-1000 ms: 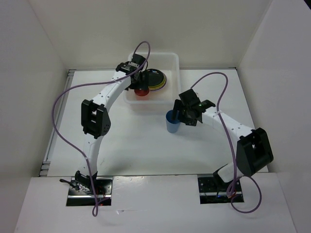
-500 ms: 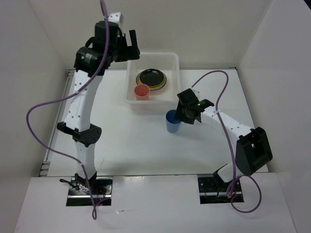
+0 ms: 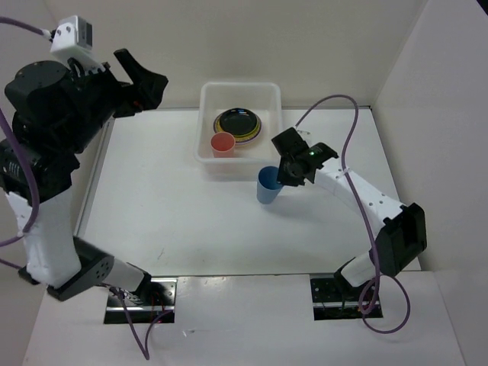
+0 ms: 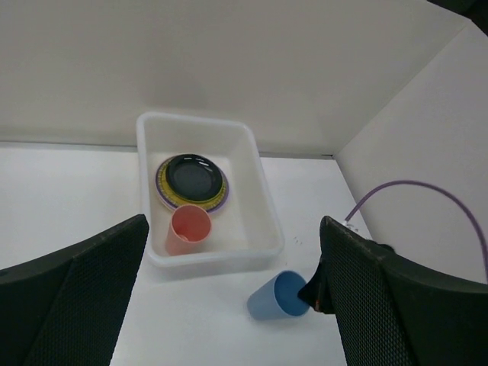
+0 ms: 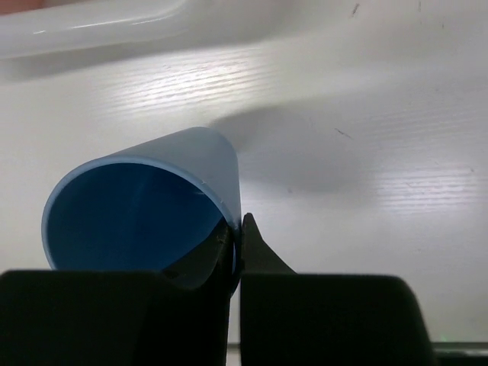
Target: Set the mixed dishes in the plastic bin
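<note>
Left arm [image 3: 46,152] up high, left gripper [image 3: 156,85] spread wide. Right arm [image 3: 358,194] stretched forward, right gripper [image 3: 284,174] pinching blue cup [image 3: 267,185] rim.

Plates [image 3: 238,123] and cup [image 3: 223,142] sit in bin [image 3: 240,85] (second cup [image 3: 268,185] outside).

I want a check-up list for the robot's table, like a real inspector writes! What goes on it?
Surface: white table, a few faint scuff marks.
Job's things: plastic bin at the far side holds a stack of plates, black one on top, and a red cup. The blue cup is outside the bin, tilted, near its front corner.
Clutter: nothing seen.
Pincers: left pincer open, raised high, holding nothing. Right pincer shut on the blue cup's rim.
Cables: a purple cable loops from each arm, touching no dishes.
Surroundings: white walls on three sides.
</note>
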Tool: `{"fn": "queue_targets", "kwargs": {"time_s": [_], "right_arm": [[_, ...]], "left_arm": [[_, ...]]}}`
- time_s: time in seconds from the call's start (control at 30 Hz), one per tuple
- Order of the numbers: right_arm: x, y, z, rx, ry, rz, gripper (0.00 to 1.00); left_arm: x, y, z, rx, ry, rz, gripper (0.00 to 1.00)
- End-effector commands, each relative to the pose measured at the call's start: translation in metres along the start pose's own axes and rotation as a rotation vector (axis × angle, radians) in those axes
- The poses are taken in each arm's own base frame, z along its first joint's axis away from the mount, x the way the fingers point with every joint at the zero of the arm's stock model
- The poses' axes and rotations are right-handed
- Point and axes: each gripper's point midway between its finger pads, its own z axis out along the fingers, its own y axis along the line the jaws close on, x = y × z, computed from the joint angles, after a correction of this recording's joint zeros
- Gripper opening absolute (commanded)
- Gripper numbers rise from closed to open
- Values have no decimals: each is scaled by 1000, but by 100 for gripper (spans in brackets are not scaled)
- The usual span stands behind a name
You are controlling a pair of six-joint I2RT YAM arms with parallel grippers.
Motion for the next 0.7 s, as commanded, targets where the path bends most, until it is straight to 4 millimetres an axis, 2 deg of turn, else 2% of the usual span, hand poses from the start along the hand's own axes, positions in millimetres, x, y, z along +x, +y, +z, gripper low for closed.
{"fn": "queue_targets", "kwargs": {"time_s": [0.0, 0.03, 0.07, 0.1, 0.13, 0.17, 0.2, 0.23, 0.27, 0.3, 0.33, 0.37, 0.4, 0.47, 0.5, 0.57, 0.6, 0.67], "right_arm": [[-35, 11, -80, -84, -105, -28, 0], [-46, 12, -89, -88, -137, -34, 0], [-56, 14, -99, -96, -168, -37, 0], [-73, 20, -112, -117, -218, -29, 0], [-82, 24, -115, -119, -239, -32, 0], [-90, 25, -106, -79, -238, -30, 0], [-107, 32, -116, -94, -283, -33, 0], [-114, 37, -117, -93, -296, -28, 0], [-123, 40, -107, -80, -297, -35, 0], [-142, 46, -110, -98, -343, -26, 0], [-149, 50, -106, -106, -345, -26, 0], [-152, 53, -87, -78, -320, -29, 0], [-167, 55, -83, -82, -349, -15, 0], [-176, 56, -63, -58, -340, -18, 0], [-180, 59, -44, -41, -327, -17, 0], [-190, 67, -30, -55, -328, -18, 0], [-189, 65, -9, -32, -306, -19, 0], [-191, 70, 3, -29, -301, -21, 0]], "left_arm": [[15, -2, -5, 41, 14, -28, 99], [18, -1, -8, 46, 1, -44, 99], [7, -5, -11, 75, -63, -67, 99], [-1, -3, -33, 90, -118, -88, 99], [-1, -4, -34, 100, -138, -104, 98], [15, 2, -29, 83, -100, -98, 98], [15, 2, -32, 84, -102, -107, 98], [22, 3, -33, 85, -74, -103, 98], [18, 0, -39, 98, -76, -103, 98], [20, -1, -41, 104, -65, -102, 98], [23, 1, -41, 98, -53, -91, 98], [25, 4, -41, 86, -47, -89, 98], [19, 5, -51, 85, -72, -93, 98], [18, 7, -57, 81, -84, -95, 98], [19, 8, -60, 81, -84, -95, 98], [19, 11, -64, 69, -85, -95, 98], [22, 12, -64, 65, -75, -93, 98], [28, 15, -62, 58, -61, -91, 98]]}}
